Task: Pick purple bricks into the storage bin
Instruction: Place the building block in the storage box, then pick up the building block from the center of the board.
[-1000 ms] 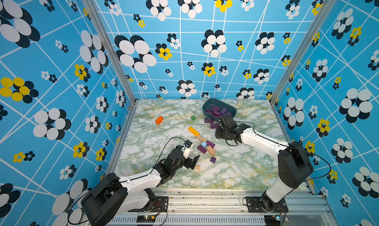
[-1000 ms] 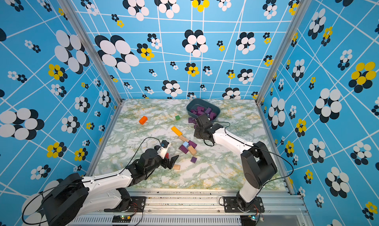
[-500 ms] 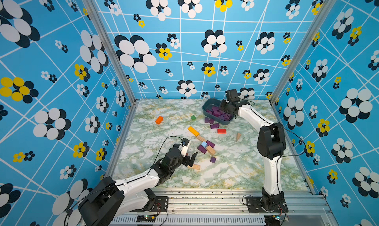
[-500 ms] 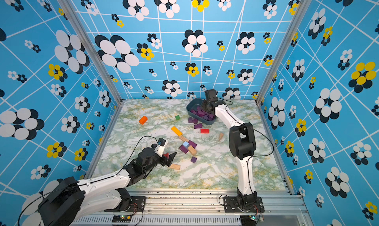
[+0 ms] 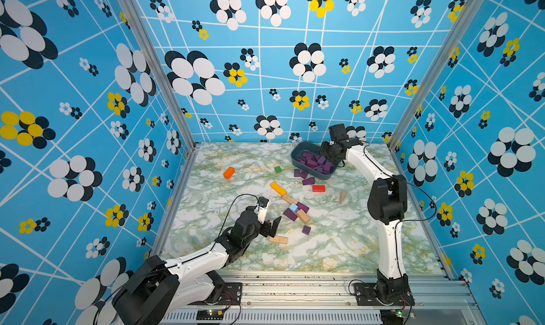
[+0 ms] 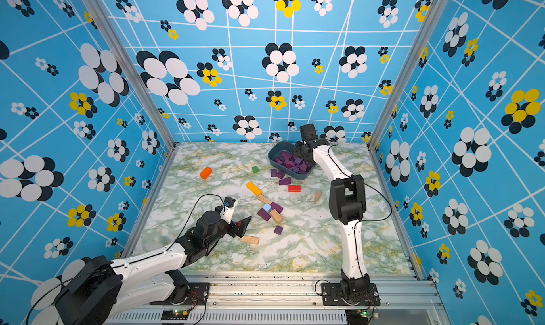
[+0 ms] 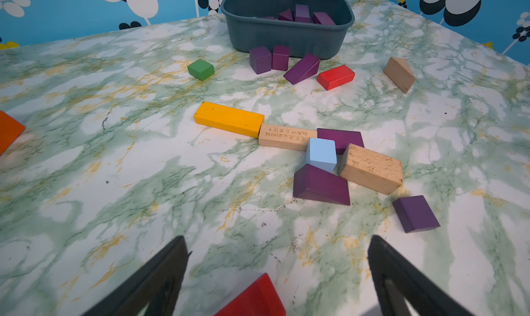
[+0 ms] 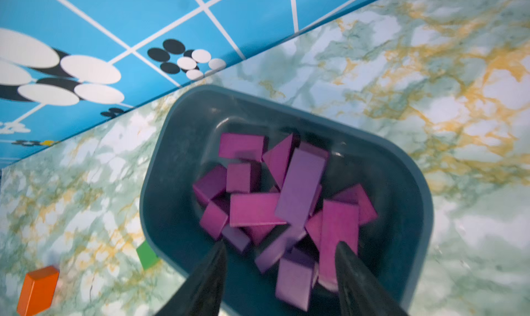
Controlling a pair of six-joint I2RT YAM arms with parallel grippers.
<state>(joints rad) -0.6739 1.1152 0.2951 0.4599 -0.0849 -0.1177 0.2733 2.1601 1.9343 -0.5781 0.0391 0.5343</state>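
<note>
Left end effector, spread wide, faces the loose purple bricks; right end effector, parted and empty, overhangs the storage bin.

Bright, even light is cast; only soft shadows are seen on the tabletop. Straight edges are bowed in both top views; the purple bricks are blurred up close.

In both top views, the whole counter is being viewed from high above its near edge, tilted down toward the far wall. The left wrist view is being taken low over the counter, facing the storage bin across it. The right wrist view is being aimed steeply down into the storage bin at close range. The storage bin is being shared by all views.
</note>
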